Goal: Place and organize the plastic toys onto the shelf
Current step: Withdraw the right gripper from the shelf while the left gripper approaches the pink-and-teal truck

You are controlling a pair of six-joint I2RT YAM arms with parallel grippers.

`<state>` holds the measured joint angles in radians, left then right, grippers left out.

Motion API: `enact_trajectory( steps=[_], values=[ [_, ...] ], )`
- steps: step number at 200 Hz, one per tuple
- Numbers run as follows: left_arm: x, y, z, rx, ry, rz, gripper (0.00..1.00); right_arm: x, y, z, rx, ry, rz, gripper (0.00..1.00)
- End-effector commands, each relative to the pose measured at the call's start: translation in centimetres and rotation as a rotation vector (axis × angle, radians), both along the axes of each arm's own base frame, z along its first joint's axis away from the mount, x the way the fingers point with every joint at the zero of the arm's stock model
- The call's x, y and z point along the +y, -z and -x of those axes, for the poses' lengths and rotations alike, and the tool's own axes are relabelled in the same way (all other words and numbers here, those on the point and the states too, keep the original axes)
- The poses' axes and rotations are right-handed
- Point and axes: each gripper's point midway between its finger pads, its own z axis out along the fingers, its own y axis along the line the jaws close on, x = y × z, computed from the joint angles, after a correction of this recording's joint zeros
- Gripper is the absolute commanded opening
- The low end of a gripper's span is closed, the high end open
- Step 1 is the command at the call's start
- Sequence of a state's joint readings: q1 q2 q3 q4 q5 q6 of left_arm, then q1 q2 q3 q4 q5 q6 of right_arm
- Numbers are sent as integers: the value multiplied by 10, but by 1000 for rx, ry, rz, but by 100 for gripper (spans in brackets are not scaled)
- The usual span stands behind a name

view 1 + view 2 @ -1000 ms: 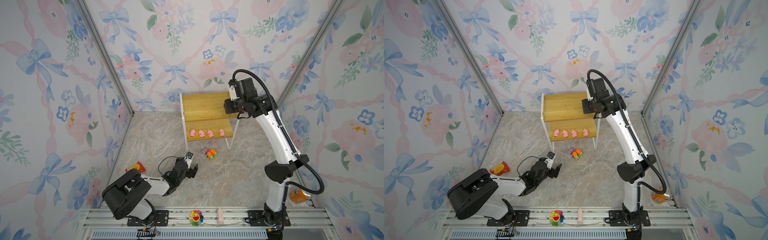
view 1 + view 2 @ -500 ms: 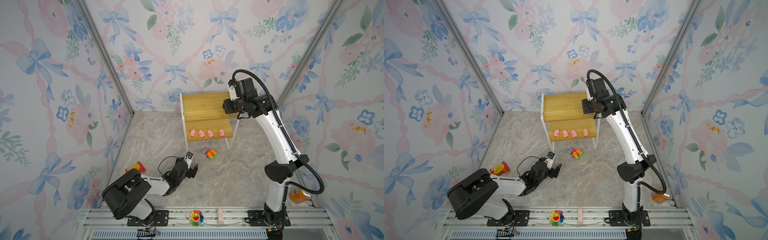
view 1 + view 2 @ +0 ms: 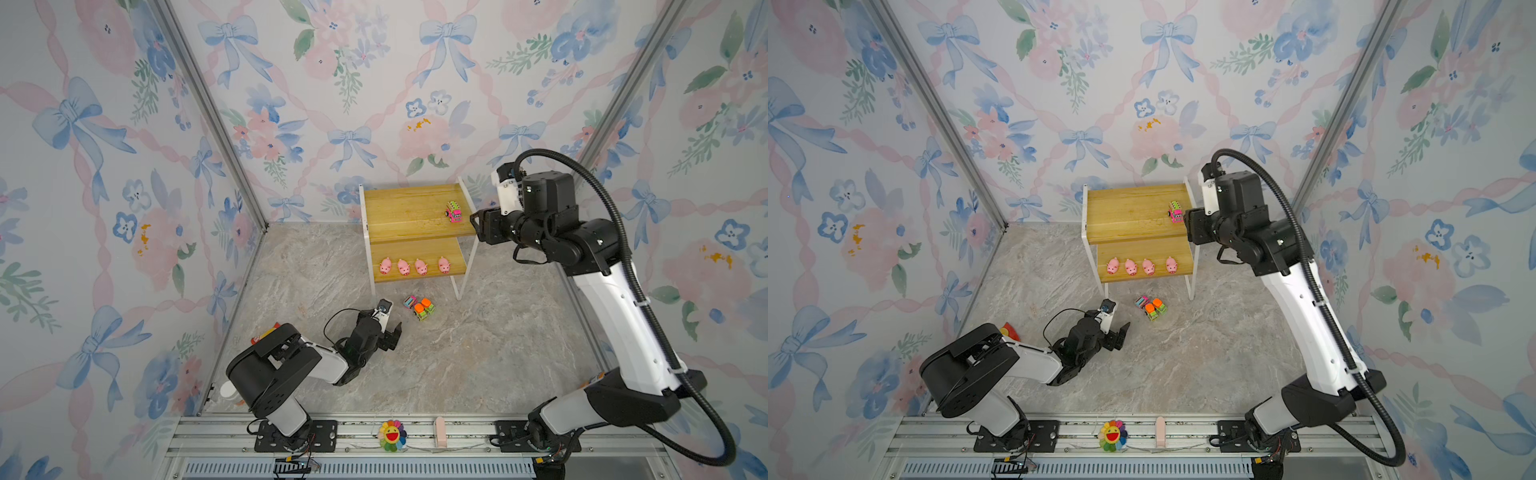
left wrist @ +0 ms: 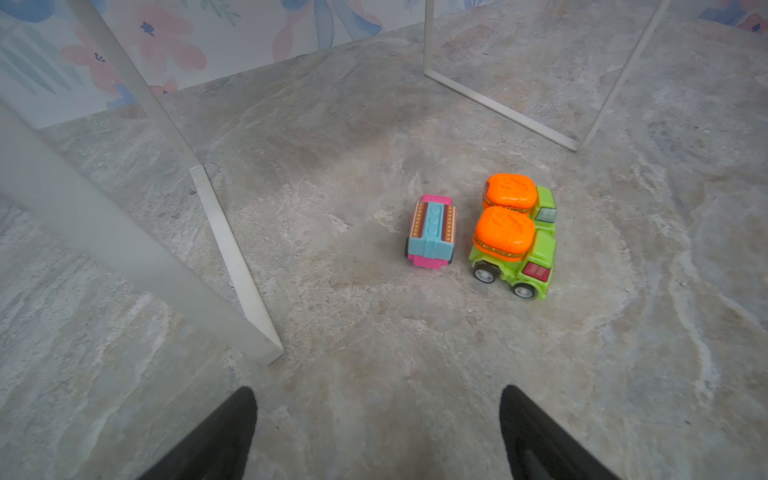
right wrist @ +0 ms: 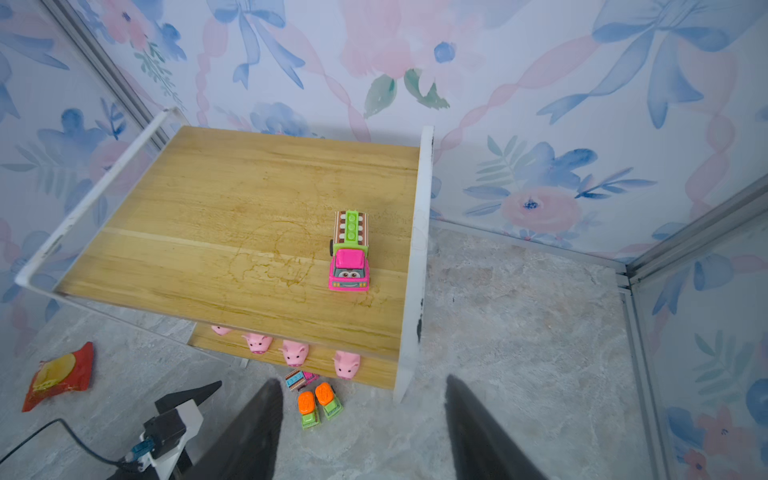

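The shelf (image 3: 407,208) stands at the back wall. A pink truck with a striped top (image 3: 454,212) (image 5: 350,253) stands free at the right end of its top board. Several pink pigs (image 3: 403,267) line the lower board. My right gripper (image 3: 477,226) (image 5: 363,384) hovers open and empty just right of that truck. On the floor before the shelf lie another pink truck (image 4: 431,232) and two green trucks with orange tops (image 4: 513,237) side by side. My left gripper (image 3: 390,332) (image 4: 378,392) is low, open and empty, short of them.
A red snack packet (image 5: 58,376) lies on the floor at the left wall. A rainbow flower (image 3: 392,434) sits on the front rail. The shelf's white legs (image 4: 232,257) stand close to my left gripper. Walls close in three sides.
My right gripper has opened and drawn back to the right, leaving the pink truck standing on the top board. The left arm has shifted a little to the right.
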<state>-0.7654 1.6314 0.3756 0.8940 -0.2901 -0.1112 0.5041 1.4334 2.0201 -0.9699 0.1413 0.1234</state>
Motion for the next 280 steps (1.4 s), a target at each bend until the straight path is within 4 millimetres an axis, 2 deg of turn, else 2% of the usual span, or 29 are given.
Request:
enact_trajectory(
  steps=[1, 55, 114, 154, 193, 280],
  values=[
    [-7, -12, -10, -69, 5, 34, 92, -9, -10, 13, -55, 1, -42, 66],
    [-22, -9, -13, -147, 37, 81, 93, -44, -2, 45, -83, 56, -80, 68],
    [-51, -2, -27, -197, 6, 46, 96, -66, 7, 63, -85, 89, -95, 69],
    [-53, 1, -37, -211, -31, 35, 97, -79, 11, 70, -91, 115, -90, 71],
    [-48, 6, -41, -211, -67, 18, 96, -84, 17, 75, -88, 120, -96, 73],
    [-55, 12, -51, -227, -75, -3, 88, -89, 21, 77, -96, 123, -92, 74]
  ],
)
